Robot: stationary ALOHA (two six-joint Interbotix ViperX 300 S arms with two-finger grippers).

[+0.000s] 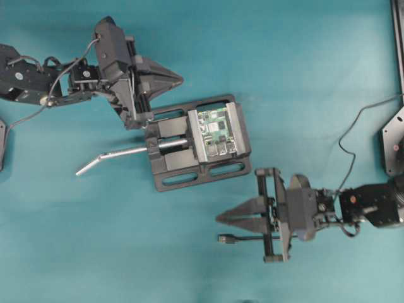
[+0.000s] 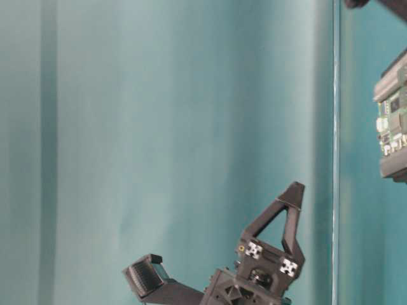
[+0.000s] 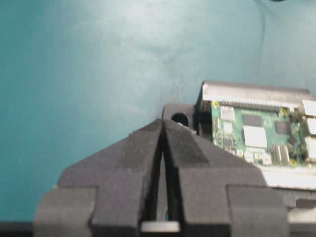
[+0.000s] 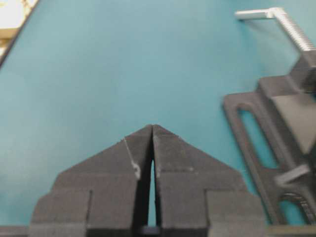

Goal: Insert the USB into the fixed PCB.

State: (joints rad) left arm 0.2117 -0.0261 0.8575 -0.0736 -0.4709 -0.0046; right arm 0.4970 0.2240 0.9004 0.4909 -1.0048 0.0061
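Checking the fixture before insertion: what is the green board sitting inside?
The fixed PCB sits clamped between the silver jaws of the black vise. Whatever lies beneath the board is covered.

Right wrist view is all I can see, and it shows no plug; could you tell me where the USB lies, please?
Observer: In the overhead view the USB lies on the table just beside the shut right gripper, not held by it.
Operator: Thank you. Is the fixed PCB in place?
Observer: Yes, the fixed PCB sits clamped in the vise, face up.
Operator: And where is the left gripper, please?
Observer: The left gripper is shut and empty, its tips near a corner of the vise, beside the board.
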